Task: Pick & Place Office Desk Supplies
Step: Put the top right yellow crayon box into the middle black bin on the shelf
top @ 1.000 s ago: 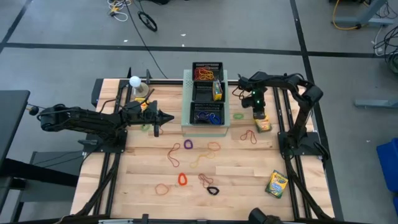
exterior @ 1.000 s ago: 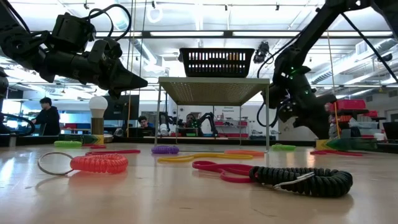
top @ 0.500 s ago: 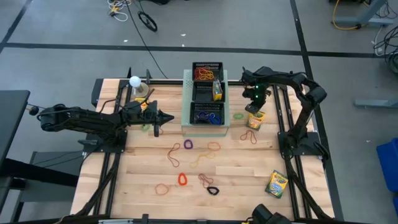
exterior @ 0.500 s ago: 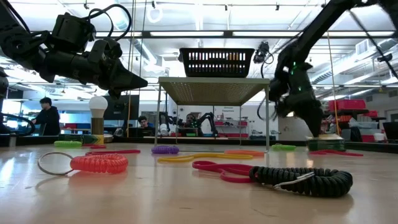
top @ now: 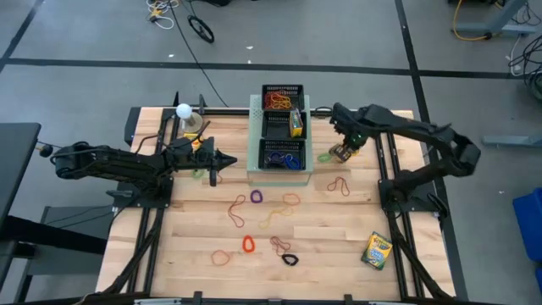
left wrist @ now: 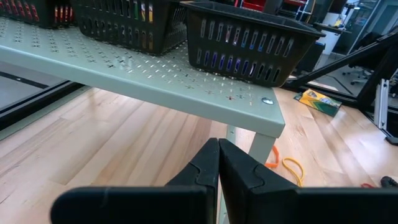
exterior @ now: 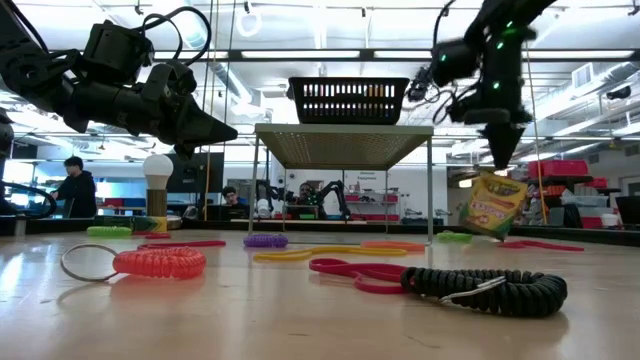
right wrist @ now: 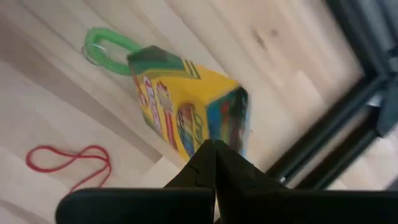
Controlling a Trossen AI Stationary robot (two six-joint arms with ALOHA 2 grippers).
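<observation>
My right gripper [top: 343, 146] is shut on a yellow-and-green crayon box [exterior: 492, 205], raised above the table just right of the pale-green stand [top: 252, 135]. A green band [right wrist: 102, 46] and a red band [right wrist: 68, 158] lie on the wood below it. A second crayon box [top: 376, 249] lies flat near the table's near right corner. A third [top: 295, 124] stands in the middle of three black mesh trays [top: 269, 127] on the stand. My left gripper [top: 229, 159] is shut and empty, left of the stand. My right gripper pinches the crayon box by its upper end [right wrist: 219, 130] between its two fingers. The fingers come from above, pointing down. The box hangs tilted below them [exterior: 497, 180], lifted clear of the table.
Coloured rubber-band loops [top: 254, 196] lie scattered over the middle of the table. An orange coil [exterior: 158, 262] and a black coil [exterior: 490, 288] lie near the front. A white ball on a stand [top: 184, 110] is at the far left. The right arm's frame rails [top: 385, 169] run along the right side.
My right gripper has risen and gone toward the far edge and the stand, shut on the crayon box. The box, which lay on the table, is now lifted clear and hangs tilted below the fingers.
</observation>
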